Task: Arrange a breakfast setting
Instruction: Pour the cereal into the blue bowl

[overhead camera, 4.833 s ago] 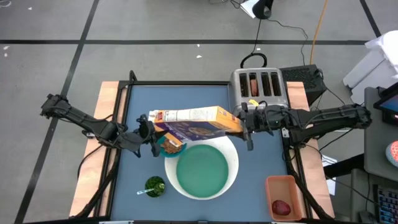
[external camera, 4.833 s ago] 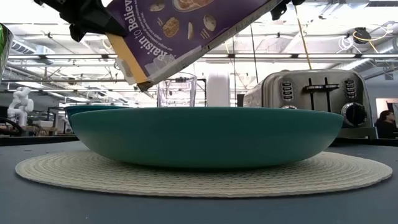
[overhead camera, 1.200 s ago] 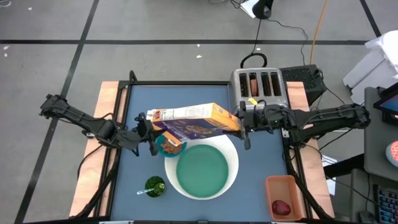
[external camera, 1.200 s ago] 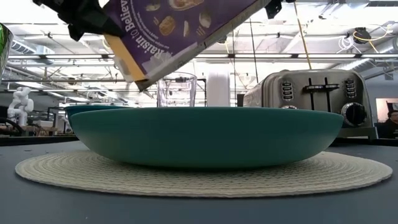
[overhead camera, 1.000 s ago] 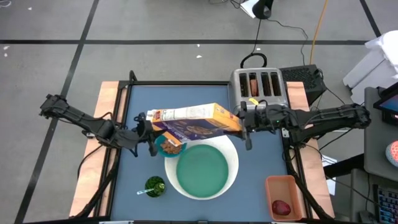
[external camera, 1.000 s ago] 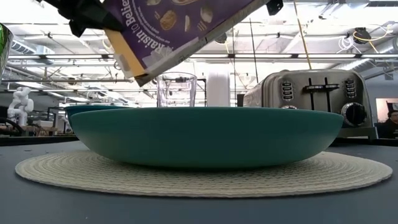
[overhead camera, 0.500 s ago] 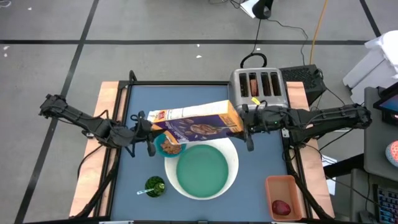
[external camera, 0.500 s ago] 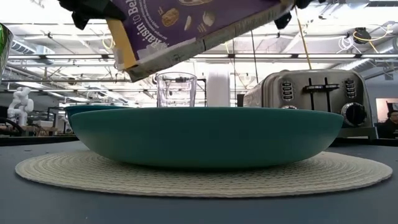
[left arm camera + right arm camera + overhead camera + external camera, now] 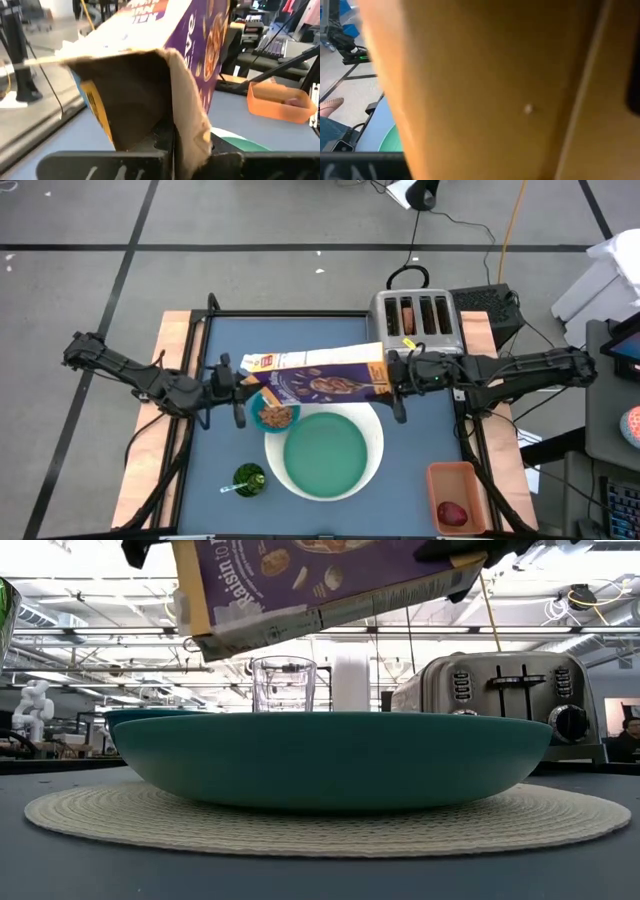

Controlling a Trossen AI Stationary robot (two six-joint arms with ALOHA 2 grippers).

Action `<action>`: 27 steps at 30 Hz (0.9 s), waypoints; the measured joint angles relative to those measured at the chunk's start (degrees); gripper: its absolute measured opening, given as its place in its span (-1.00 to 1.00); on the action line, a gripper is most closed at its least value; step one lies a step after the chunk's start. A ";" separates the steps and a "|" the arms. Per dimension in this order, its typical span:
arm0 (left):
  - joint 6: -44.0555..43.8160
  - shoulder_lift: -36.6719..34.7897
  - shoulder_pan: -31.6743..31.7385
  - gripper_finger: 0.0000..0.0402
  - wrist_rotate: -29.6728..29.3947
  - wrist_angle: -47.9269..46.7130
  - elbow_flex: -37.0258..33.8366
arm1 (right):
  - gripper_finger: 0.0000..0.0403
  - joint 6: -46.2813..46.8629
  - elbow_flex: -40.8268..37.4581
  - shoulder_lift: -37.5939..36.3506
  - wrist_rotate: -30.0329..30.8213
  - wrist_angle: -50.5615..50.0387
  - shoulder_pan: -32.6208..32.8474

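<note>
While the purple cereal box hangs above the tabletop, its long axis runs nearly level between my two arms, open flap end toward the left arm and closed base toward the right. Below that open end sits the small teal bowl, already holding brown cereal, just beside the larger white woven placemat that carries the teal plate. My right pincer is clamped on the base end of the box; its wrist view is filled by cardboard. My left pincer is at the open end, and its wrist view shows the fingers closed on the brown top flap. The box therefore lies between the pincers, each touching one end, with the left arm nearer the bowl. I judge the pour as finished or pausing, since the mouth is barely lower than the base. An empty glass stands behind the plate in the low view. Farther out are the toaster and, at the near right corner, the red apple in an orange tray
</note>
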 joint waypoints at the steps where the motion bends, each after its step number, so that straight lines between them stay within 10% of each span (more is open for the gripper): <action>1: 1.54 0.05 0.03 -0.90 -0.05 0.99 0.00 | -0.15 0.25 0.00 0.00 0.00 -0.13 0.00; 27: 10.19 -0.04 0.04 -0.89 -0.30 14.70 0.11 | -0.19 0.96 -0.17 0.13 -2.84 5.64 -0.03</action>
